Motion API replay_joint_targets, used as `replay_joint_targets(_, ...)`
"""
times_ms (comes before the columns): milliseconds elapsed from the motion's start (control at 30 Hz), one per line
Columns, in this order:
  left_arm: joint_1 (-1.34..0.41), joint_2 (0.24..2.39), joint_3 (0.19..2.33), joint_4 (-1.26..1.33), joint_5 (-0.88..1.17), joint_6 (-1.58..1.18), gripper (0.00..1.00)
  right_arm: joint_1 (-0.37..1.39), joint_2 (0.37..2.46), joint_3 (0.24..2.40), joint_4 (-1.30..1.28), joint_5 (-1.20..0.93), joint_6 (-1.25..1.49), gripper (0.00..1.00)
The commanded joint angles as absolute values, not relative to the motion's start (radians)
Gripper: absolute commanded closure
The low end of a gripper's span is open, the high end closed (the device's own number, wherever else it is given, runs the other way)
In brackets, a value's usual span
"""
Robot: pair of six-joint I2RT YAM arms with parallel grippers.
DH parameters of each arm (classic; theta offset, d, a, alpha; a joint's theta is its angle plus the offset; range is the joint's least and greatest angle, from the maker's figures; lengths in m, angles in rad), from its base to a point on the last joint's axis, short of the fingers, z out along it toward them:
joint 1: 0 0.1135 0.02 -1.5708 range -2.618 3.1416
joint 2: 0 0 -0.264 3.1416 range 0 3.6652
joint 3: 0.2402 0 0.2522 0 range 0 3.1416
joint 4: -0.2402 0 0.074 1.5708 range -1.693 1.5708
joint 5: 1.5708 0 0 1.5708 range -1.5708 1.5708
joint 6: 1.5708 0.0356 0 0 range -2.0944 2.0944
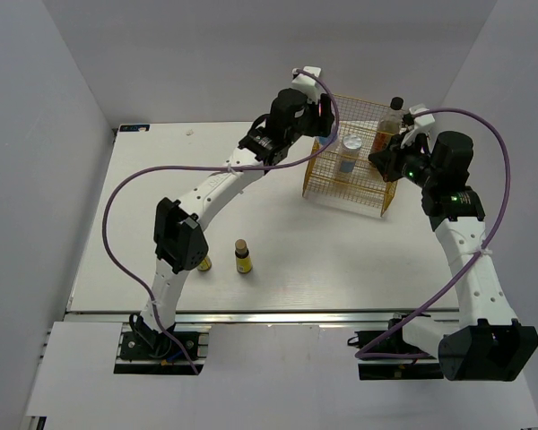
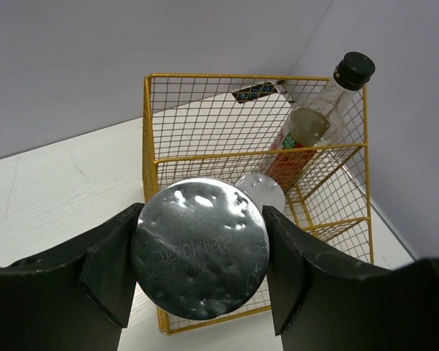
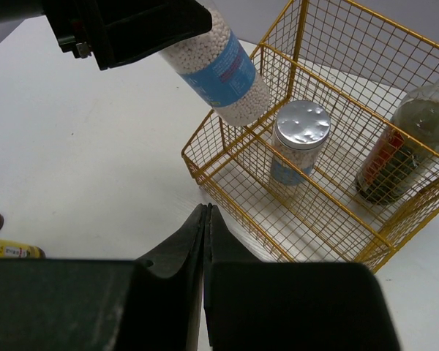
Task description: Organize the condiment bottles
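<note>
My left gripper [image 2: 199,248] is shut on a white silver-topped cylinder [image 3: 219,73] with a blue band and holds it tilted above the left side of the yellow wire rack [image 1: 345,193]. A second silver-topped cylinder [image 3: 298,142] stands inside the rack. The taller amber black-capped bottle [image 2: 307,131] stands in the rack's far right corner. Two tiny brown tan-capped bottles [image 1: 242,257] [image 1: 203,262] stand on the table in front, one partly behind the left arm. My right gripper [image 3: 206,212] is shut and empty, high beside the rack's right side.
The white table [image 1: 296,251] ends at a metal rail along the near edge. Grey walls close in the back and both sides. The left arm [image 1: 211,193] stretches across the table's left half toward the rack.
</note>
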State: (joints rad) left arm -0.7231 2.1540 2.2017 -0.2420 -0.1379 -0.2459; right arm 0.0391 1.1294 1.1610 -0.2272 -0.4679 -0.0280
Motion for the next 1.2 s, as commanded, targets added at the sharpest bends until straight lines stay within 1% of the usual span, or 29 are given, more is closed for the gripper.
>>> replay_joint_targets(0, -0.730, 2.121, 2.266, -0.118, -0.170, -0.210, 1.00, 0.034, 1.108, 1.151, -0.172, -0.463, -0.015, 1.00)
replay_joint_targets(567, -0.733, 2.232, 2.299, -0.032, -0.199, -0.158, 1.00, 0.028, 1.097, 1.115, -0.170, -0.469, -0.014, 1.00)
replay_joint_targets(867, -0.739, 2.263, 2.301, -0.049, -0.189, -0.150, 1.00, 0.023, 1.104, 1.106, -0.158, -0.474, -0.012, 1.00)
replay_joint_targets(933, -0.742, 2.267, 2.298, -0.055, -0.187, -0.150, 0.94, 0.025, 1.109, 1.104, -0.153, -0.476, -0.009, 1.00)
replay_joint_targets(1000, -0.745, 2.275, 2.296, -0.060, -0.183, -0.150, 0.82, 0.025, 1.111, 1.104, -0.152, -0.477, -0.009, 1.00)
replay_joint_targets(1033, -0.747, 2.278, 2.296, -0.060, -0.183, -0.152, 0.72, 0.025, 1.115, 1.104, -0.150, -0.479, -0.008, 1.00)
replay_joint_targets(1100, -0.750, 2.284, 2.295, -0.061, -0.181, -0.150, 0.58, 0.023, 1.117, 1.104, -0.150, -0.476, -0.009, 1.00)
replay_joint_targets(1133, -0.753, 2.286, 2.295, -0.060, -0.183, -0.150, 0.50, 0.023, 1.118, 1.104, -0.149, -0.476, -0.011, 1.00)
replay_joint_targets(1167, -0.753, 2.289, 2.295, -0.060, -0.184, -0.150, 0.48, 0.023, 1.120, 1.104, -0.147, -0.476, -0.012, 1.00)
